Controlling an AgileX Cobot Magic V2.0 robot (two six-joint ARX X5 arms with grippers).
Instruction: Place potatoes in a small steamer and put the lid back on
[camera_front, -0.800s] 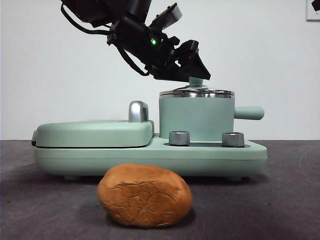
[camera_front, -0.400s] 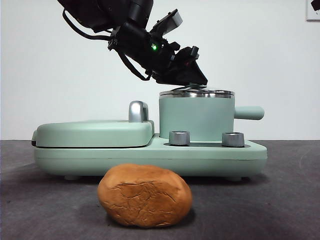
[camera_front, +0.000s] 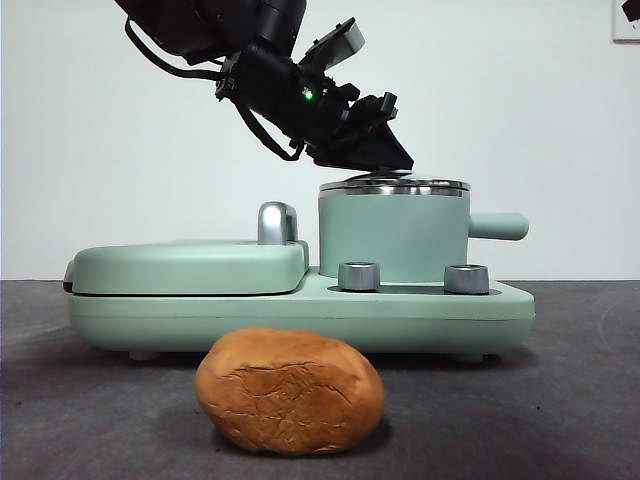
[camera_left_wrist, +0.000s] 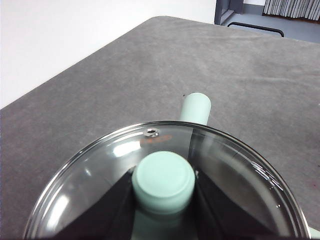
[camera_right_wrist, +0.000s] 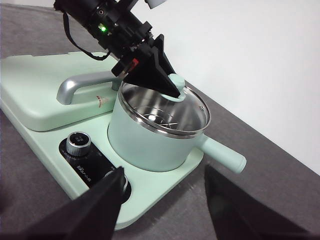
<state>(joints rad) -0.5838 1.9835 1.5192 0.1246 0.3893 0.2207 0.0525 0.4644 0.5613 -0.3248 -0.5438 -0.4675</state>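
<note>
The glass lid (camera_right_wrist: 186, 104) sits on the small steamer (camera_front: 393, 236), its knob (camera_left_wrist: 163, 181) clamped in the left gripper (camera_front: 385, 157). A straight upward lift should clear the rim. The potato (camera_front: 289, 391) lies on the worktop (camera_front: 580, 400) before the steamer; the right gripper (camera_right_wrist: 162, 192) waits nearby, half open.

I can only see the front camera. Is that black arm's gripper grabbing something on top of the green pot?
Observer: Yes. The left gripper is around the green knob of the lid, which your view hides.
Child: Is anything inside the pot?
Observer: Through the glass, the small steamer shows just a steel rack.
Child: Where's the other arm?
Observer: The right gripper waits open on the side of the cooker with the dials, touching nothing.
</note>
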